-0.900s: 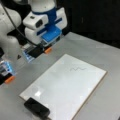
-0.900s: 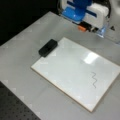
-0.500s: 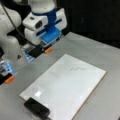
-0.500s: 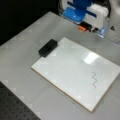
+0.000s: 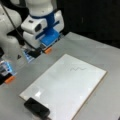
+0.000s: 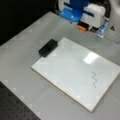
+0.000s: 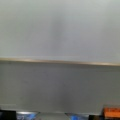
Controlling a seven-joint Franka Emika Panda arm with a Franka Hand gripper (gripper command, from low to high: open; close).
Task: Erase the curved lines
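The white-and-blue Franka gripper (image 5: 47,47) w/ orange fingertip pads hovers over the grey tabletop (image 5: 100,53), off the board's far-left edge in a front view; in a front view it sits at the top, beyond the board's far edge (image 6: 83,25). Whether the jaws are open or closed: can't tell, fingers are mostly hidden under the blue body, and nothing shows held between them. The flat white rectangular whiteboard w/ thin wooden edge (image 5: 65,87) lies on the table, and its edge runs as a tan line across the wrist view (image 7: 60,61) w/ grey table below. The curve lines, a short thin dark wavy squiggle (image 5: 78,68), sit toward the board's far-right part in a front view, and near the right end of the board (image 6: 94,80) in a front view; fully intact, no smear visible. The black rectangular eraser block (image 5: 37,108) rests on the board's near-left corner in a front view, at the board's left corner (image 6: 48,47) in a front view, well apart from both squiggle and gripper. Judgement: still the opening step, approach, eraser not yet picked up, nothing erased. Getting the eraser calls for jaws spread wider than the block's short side, aligned across it, w/ a straight descent so the board isn't nudged.
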